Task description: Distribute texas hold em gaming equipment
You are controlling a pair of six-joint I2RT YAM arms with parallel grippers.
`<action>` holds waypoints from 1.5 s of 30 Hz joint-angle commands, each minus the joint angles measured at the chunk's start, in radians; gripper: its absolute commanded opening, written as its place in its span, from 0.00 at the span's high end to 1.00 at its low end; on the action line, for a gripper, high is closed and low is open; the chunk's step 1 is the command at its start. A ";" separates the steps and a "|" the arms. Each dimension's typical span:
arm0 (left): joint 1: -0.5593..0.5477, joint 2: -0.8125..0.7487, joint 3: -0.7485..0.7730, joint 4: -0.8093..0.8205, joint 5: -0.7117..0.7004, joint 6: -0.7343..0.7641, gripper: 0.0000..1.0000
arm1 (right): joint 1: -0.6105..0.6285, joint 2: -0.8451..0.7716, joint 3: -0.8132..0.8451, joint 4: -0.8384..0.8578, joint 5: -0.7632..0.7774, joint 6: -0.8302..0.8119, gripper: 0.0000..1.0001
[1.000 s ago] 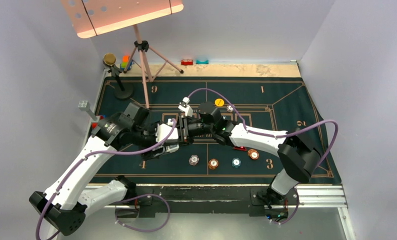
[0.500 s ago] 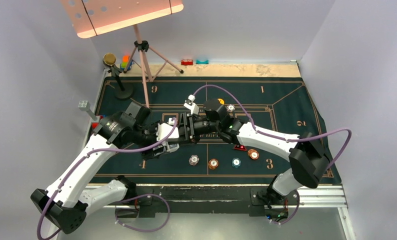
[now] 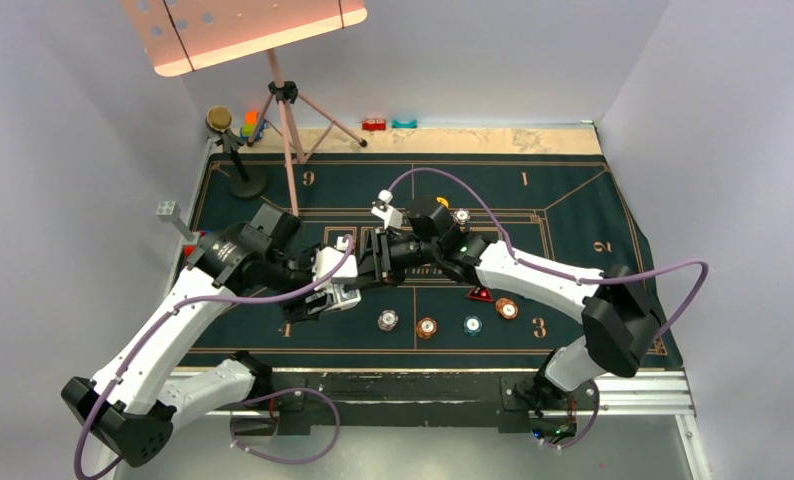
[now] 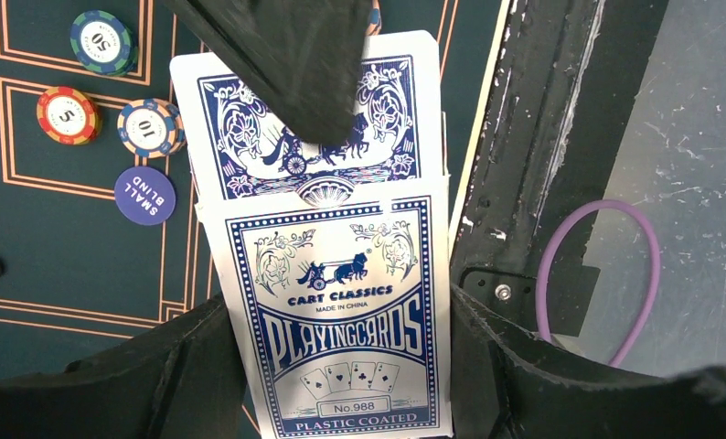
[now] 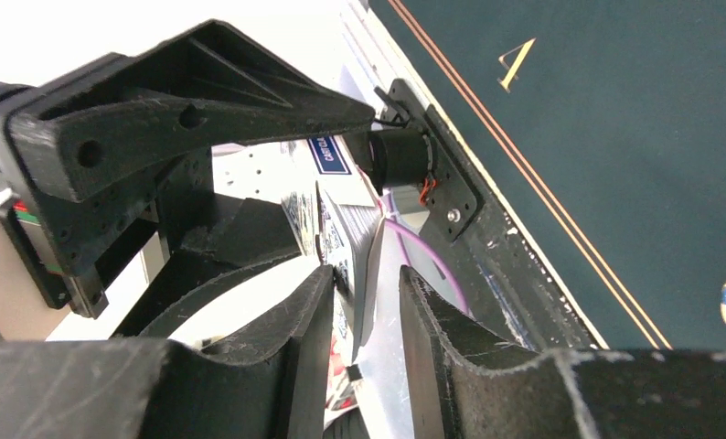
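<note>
The left gripper (image 4: 336,370) squeezes the card box (image 4: 341,311). The right gripper (image 5: 364,306) sits around a card (image 4: 405,119) and hides its top. I cannot tell if it pinches.

Card box (image 4: 341,366): glossy printed cardboard, smooth, labelled plastic coated.
Playing card (image 4: 391,128): smooth printed back, slight sheen.
Poker chips (image 4: 67,114): hard, smooth, satin faces.
Blue disc (image 4: 144,194): flat matt face.
Mat (image 4: 58,265): matt dark green cloth, printed lines.
Left claw (image 4: 339,306): matt black plastic, grainy, finely ridged.
Right claw (image 5: 367,274): same rough matt black plastic.
Desk (image 4: 688,119): dull grey, scratched and scuffed.
Cable (image 4: 654,274): smooth purple plastic sheath.
</note>
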 commanded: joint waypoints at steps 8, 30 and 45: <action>0.002 -0.006 0.052 -0.008 0.067 -0.011 0.77 | -0.057 -0.091 -0.031 -0.041 0.048 -0.042 0.68; 0.002 0.032 0.086 0.031 -0.011 -0.038 0.47 | 0.062 0.047 -0.049 0.445 -0.045 0.293 0.82; 0.002 -0.058 0.044 0.006 -0.055 0.060 0.21 | 0.056 0.046 0.003 0.326 -0.018 0.288 0.89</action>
